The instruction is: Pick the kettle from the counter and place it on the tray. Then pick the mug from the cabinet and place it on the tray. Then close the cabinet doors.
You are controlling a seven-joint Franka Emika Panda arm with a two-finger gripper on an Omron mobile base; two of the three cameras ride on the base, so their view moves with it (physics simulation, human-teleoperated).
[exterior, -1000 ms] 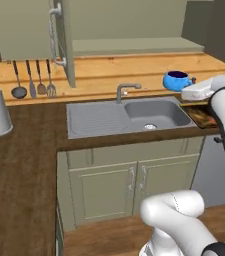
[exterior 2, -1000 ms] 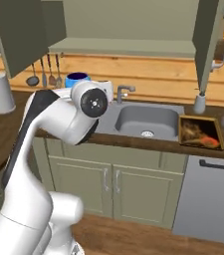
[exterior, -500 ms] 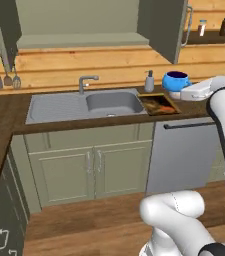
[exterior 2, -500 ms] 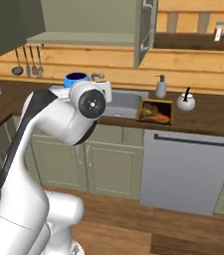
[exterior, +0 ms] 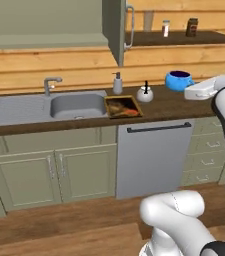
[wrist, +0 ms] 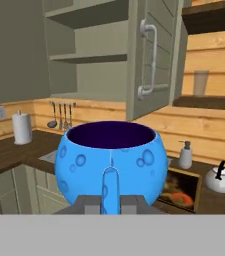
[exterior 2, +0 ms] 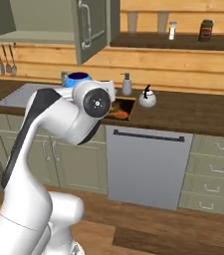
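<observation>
We are in step 2: the small bright blue rounded mug rides in our two-finger gripper, whose dark tips sit closed against the mug's side handle at the bottom of the hand view. The mug is up in the air, out of the olive-green wall cabinet, whose panelled door with the long silver bar handle stands open.

The small squat silvery-white kettle sits on the dark brown wood-grain counter just beside the small rectangular wooden tray, not on it, so step 1 looks unfinished.

Next we need to carry the mug over the tray and lower it there.

Compared with 0.5 s ago, the base has driven sideways: sink, tray and kettle have shifted across both base views, while the mug stays gripped.
</observation>
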